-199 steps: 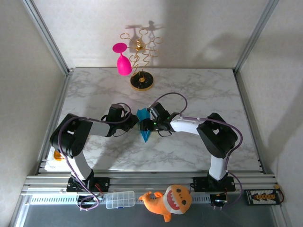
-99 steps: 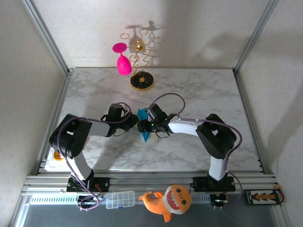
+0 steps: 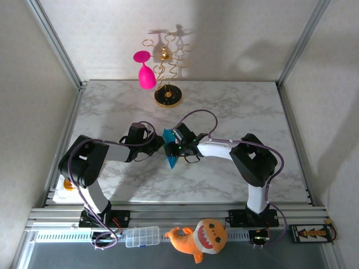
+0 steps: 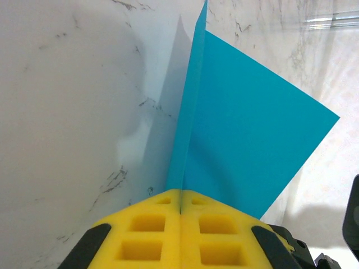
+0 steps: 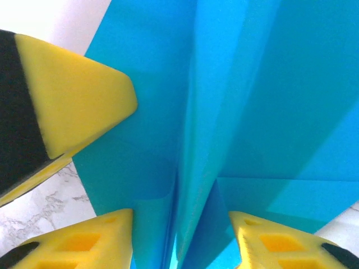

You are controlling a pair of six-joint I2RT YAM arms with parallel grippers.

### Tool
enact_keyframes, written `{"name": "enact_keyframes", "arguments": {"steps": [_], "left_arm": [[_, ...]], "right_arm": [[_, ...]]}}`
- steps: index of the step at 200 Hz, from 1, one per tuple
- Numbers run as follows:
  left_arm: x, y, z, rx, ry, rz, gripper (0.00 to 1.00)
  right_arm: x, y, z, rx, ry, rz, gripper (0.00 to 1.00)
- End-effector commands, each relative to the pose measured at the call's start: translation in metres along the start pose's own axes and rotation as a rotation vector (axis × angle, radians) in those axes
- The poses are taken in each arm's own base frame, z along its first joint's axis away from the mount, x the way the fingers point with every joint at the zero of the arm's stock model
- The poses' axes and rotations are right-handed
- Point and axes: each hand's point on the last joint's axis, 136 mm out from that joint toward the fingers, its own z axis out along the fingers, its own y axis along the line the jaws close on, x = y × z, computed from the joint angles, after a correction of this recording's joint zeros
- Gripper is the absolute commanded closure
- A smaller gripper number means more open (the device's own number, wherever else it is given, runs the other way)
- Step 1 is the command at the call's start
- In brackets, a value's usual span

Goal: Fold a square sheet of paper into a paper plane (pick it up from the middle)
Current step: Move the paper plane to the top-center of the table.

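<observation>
Marble-patterned desk (image 3: 252,112), centre: turquoise-blue folded paper plane (image 3: 171,150) points nose toward 6 o'clock. At its 9 o'clock the left gripper (image 4: 180,197) is clamped on the keel; at 3 o'clock the right gripper (image 5: 182,232) stands jaws apart, astride it.

**Robot lab test cell**

Aluminium posts (image 3: 55,42) and white panels (image 3: 224,33) box in a marble-print table (image 3: 252,106). Well behind the left pincer (image 3: 162,147), on the slotted rail (image 3: 179,213) at the near edge, sits a clear parts box (image 3: 142,236).
</observation>
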Motion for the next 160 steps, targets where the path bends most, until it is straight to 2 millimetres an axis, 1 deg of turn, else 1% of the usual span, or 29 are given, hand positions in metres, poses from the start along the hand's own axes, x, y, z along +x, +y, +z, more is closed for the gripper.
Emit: {"name": "enact_keyframes", "arguments": {"steps": [1, 39, 59, 115, 160], "left_arm": [[-0.006, -0.013, -0.005, 0.026, -0.016, 0.023, 0.99], [-0.006, -0.01, -0.004, 0.017, -0.017, 0.021, 0.99], [-0.007, -0.01, -0.004, 0.017, -0.019, 0.021, 0.99], [-0.006, -0.009, -0.004, 0.016, -0.02, 0.018, 0.98], [-0.006, -0.008, -0.004, 0.014, -0.02, 0.014, 0.96]], "right_arm": [[-0.004, -0.001, -0.003, 0.037, -0.023, 0.006, 0.58], [-0.007, -0.003, -0.007, 0.06, -0.045, 0.028, 0.69], [-0.006, -0.004, -0.006, 0.069, -0.041, 0.033, 0.73], [0.001, 0.006, 0.004, 0.054, 0.002, 0.041, 0.74], [0.009, -0.001, 0.012, 0.093, 0.035, 0.095, 0.75]]}}
